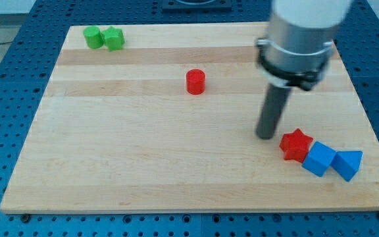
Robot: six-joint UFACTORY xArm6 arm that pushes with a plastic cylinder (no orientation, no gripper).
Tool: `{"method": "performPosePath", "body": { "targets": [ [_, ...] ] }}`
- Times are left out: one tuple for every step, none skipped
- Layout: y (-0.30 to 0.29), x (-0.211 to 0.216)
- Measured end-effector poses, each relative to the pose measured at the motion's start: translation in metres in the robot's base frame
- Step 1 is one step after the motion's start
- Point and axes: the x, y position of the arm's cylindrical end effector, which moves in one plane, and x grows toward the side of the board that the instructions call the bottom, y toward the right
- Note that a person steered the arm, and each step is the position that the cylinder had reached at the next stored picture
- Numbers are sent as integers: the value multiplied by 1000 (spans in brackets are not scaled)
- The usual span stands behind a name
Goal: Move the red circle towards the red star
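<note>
You see the red circle (195, 81), a short upright cylinder, standing alone near the board's middle top, well apart from the red star (295, 144); my tip (266, 136) sits just left of that star; no jaws exist; the arm's upper body is cut off.

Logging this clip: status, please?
My tip down beside the red star block, on its left. Red circle block untouched, far up-left. Path between them clear.
</note>
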Motion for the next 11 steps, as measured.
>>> {"method": "performPosePath", "body": {
  "targets": [
    [-73, -17],
    [-125, -62],
    [-141, -109],
    [-127, -132],
    [-84, -132],
    [-50, -123],
    [-18, -101],
    [10, -77],
    [10, -55],
    [2, -29],
    [2, -6]
  ]
}}
